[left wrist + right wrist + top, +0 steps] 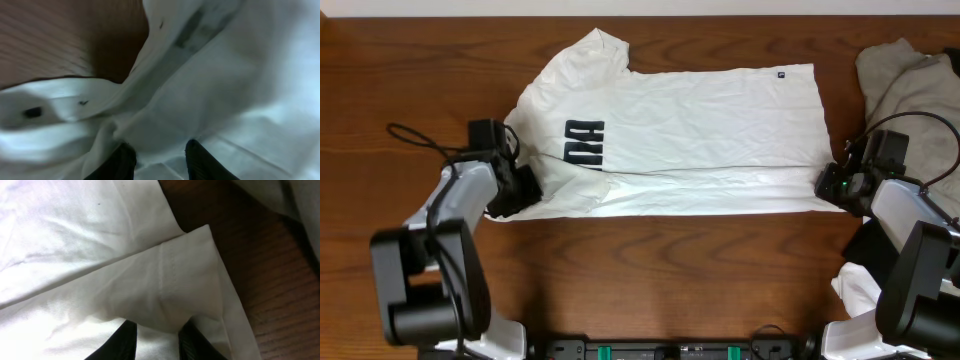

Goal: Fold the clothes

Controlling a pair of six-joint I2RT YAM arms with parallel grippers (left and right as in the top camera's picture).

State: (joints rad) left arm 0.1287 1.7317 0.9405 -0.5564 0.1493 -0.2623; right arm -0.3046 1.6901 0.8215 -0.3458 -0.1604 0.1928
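T-shirt (690, 130): in the overhead view we find it spread sideways on the desk (670, 270), with its near long edge turned over toward the middle. The left gripper (520, 190) sits at the near shoulder corner and the right gripper (832, 185) at the near hem corner. A beige garment (905, 80) lies just beyond the hem. If the two arms travel unevenly, the fold line skews. If the right arm swings wide, it may drag the beige garment along.

In the left wrist view, the left gripper (160, 160) is part open over a bunched wad of T-shirt (225, 100) fabric. Its fingers (122, 162) show in front of the cloth, with the bare desk (60, 40) behind. We judge that the bunch contains more than one layer. Lifting it could pull the lower layer with it and undo the fold.

In the right wrist view, the right gripper (157, 340) is part open at the T-shirt's stitched hem corner, and creases radiate from there. The gripper is close to the edge, and the fingers (195, 345) are mostly in plain view. We see no firm hold here: a sharp pull could let the corner slip free, so that it drops onto the desk (260, 255) and leaves the fold one-sided.
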